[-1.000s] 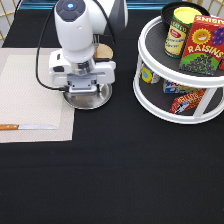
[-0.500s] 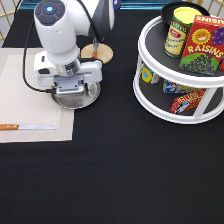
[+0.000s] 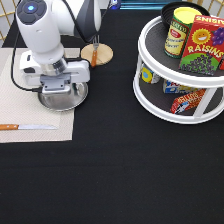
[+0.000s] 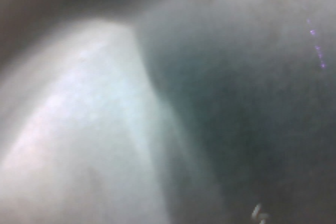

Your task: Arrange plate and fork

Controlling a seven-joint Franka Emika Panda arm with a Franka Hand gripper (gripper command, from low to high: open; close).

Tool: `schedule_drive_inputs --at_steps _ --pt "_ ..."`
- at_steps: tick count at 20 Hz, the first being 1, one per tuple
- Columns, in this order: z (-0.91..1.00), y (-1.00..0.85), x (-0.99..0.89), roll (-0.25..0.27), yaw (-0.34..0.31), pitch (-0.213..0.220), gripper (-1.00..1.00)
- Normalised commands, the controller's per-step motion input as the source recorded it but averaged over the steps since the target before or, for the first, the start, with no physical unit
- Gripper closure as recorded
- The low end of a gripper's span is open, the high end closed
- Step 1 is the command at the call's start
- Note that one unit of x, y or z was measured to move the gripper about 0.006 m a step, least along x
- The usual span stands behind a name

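Note:
The round silver plate (image 3: 67,102) sits under my hand at the right edge of the beige placemat (image 3: 20,100), towards the exterior view's left. My gripper (image 3: 61,89) is directly over the plate and shut on its rim. The fork (image 3: 95,51), with its brown handle and silver tines, lies across the small tan wooden disc (image 3: 104,55) just beyond the plate, towards the exterior view's top. The wrist view shows only a close, pale shiny surface (image 4: 82,130), apparently the plate.
A wooden-handled knife (image 3: 27,127) lies on the placemat near its front edge. A white two-tier turntable (image 3: 150,87) at the exterior view's right holds a can (image 3: 179,30), a raisins box (image 3: 202,45) and a black bowl (image 3: 172,7). The table cover is black cloth.
My gripper and the plate have moved together towards the exterior view's left, from the black cloth onto the placemat's right edge. The fork, disc and knife have not moved.

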Motion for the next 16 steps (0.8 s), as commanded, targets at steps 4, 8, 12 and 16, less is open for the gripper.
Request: schedule_drive_inputs --at_steps 4,8,12,16 --pt "0.01 -0.92 0.26 0.137 0.000 0.099 -1.00" --pt "0.07 -0.93 0.26 0.129 0.000 0.104 -1.00" --pt "0.11 -0.94 0.24 0.127 0.000 0.099 -1.00" --pt "0.13 -0.94 0.23 0.122 0.000 0.099 -1.00"
